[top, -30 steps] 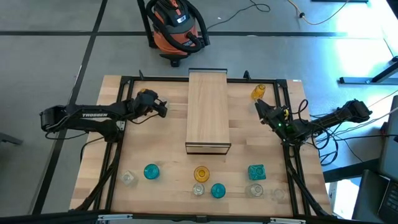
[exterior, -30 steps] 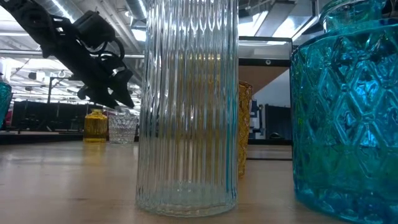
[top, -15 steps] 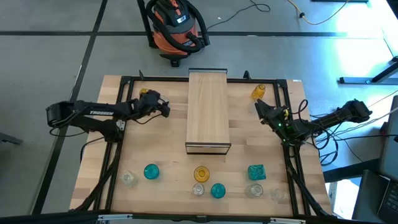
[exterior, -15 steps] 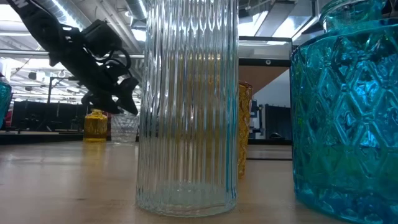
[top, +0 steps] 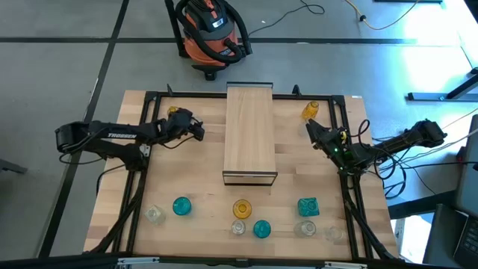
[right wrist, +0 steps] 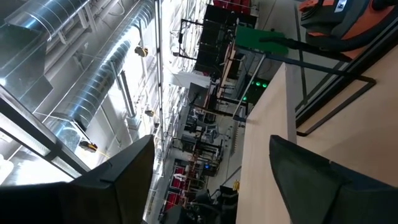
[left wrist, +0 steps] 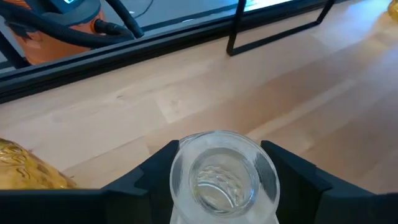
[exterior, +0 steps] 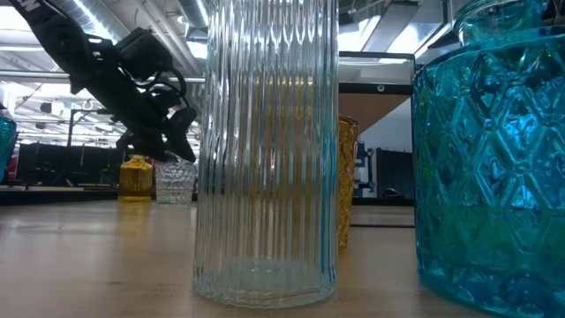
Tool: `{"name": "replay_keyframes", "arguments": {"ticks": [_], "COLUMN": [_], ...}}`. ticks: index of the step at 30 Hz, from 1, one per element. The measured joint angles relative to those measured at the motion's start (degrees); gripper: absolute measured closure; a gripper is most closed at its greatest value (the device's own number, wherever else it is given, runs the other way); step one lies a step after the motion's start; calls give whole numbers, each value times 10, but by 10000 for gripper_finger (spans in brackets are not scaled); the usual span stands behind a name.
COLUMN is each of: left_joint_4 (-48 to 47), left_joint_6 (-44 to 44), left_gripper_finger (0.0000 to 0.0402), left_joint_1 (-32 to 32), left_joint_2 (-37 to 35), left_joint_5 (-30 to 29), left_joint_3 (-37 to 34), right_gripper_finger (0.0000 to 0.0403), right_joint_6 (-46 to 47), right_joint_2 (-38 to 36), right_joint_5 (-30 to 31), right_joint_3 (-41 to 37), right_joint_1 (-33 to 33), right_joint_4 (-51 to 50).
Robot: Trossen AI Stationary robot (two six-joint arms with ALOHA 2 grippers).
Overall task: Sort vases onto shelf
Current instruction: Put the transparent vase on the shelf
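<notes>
My left gripper (top: 199, 130) is left of the light-wood shelf (top: 250, 134), its fingers about a small clear vase (left wrist: 224, 180), which stands upright on its base on the table (exterior: 175, 182). An amber vase (top: 176, 112) stands just beside it. My right gripper (top: 308, 127) hovers open right of the shelf, near another amber vase (top: 310, 110), holding nothing. Several teal, amber and clear vases stand along the near edge, among them a teal one (top: 181, 205) and an amber one (top: 241, 208). My left gripper (left wrist: 224, 180) has one finger on each side of the clear vase's rim (left wrist: 186, 155), coming at it slanting from above and from the table's left. The fingers (left wrist: 155, 183) lie close against the glass; I cannot tell whether they touch. The vase stands upright on the table.
A black frame (top: 149, 96) runs around the tabletop. An orange vacuum (top: 213, 30) stands beyond the far edge. In the low view a ribbed clear vase (exterior: 265, 150) and a teal vase (exterior: 490, 159) fill the foreground. Bare wood lies on both sides of the shelf.
My left gripper has moved a little toward the shelf and down, over the clear vase, then closed in about it. The vase has stayed where it was. The right arm has kept still.
</notes>
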Motion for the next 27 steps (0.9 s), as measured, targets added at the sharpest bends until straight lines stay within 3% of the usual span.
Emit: {"name": "replay_keyframes", "arguments": {"ticks": [5,9,17,23,27], "left_joint_4": [-27,-45,-101,-161,-155], "left_joint_6": [-3,6,127,187,216], "left_gripper_finger": [206,206,206,206,206], "left_joint_1": [-12,-25,-49,-49,-48], "left_joint_2": [-17,-35,-43,-7,51], "left_joint_5": [6,1,-15,-9,35], "left_joint_3": [19,78,225,342,426], "right_gripper_finger": [123,123,123,123,123], "right_joint_6": [0,0,0,0,0], "right_joint_2": [0,0,0,0,0], "right_joint_5": [10,10,10,10,10], "right_joint_3": [0,0,0,0,0], "right_joint_1": [0,0,0,0,0], "right_joint_4": [-1,-1,-1,-1,-1]}}
